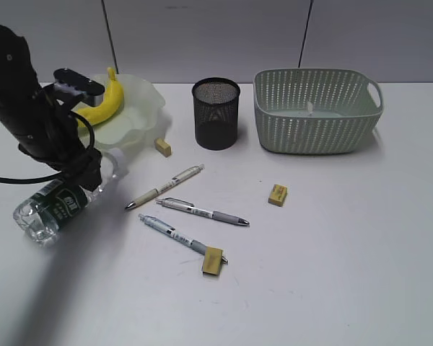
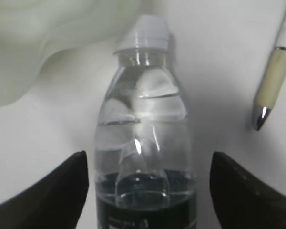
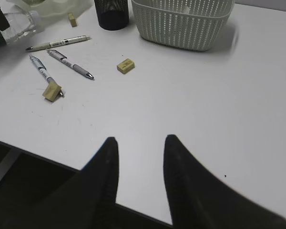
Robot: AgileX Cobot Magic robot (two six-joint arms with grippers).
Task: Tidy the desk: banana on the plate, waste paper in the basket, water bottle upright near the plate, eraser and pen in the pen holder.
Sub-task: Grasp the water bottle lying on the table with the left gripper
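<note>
Left gripper (image 2: 148, 191) is straddling the lying water bottle (image 2: 145, 138), jaws spread wide, not gripping. Right gripper (image 3: 140, 157) is hovering part-open, holding nothing.

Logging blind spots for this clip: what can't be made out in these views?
- Water bottle base: left wrist view, cut off by the bottom edge.
- Basket contents: a whitish shape inside, veiled by the perforated wall, unidentifiable.
- Pen holder contents: mesh too dark.
- Eraser print: too small.

Desk (image 1: 361, 252) right and front bare, easy passage. Pens (image 1: 202, 212) and erasers (image 1: 277, 194) clutter the centre; holder (image 1: 216, 113), basket (image 1: 317, 109), plate (image 1: 141, 108) block the back.
</note>
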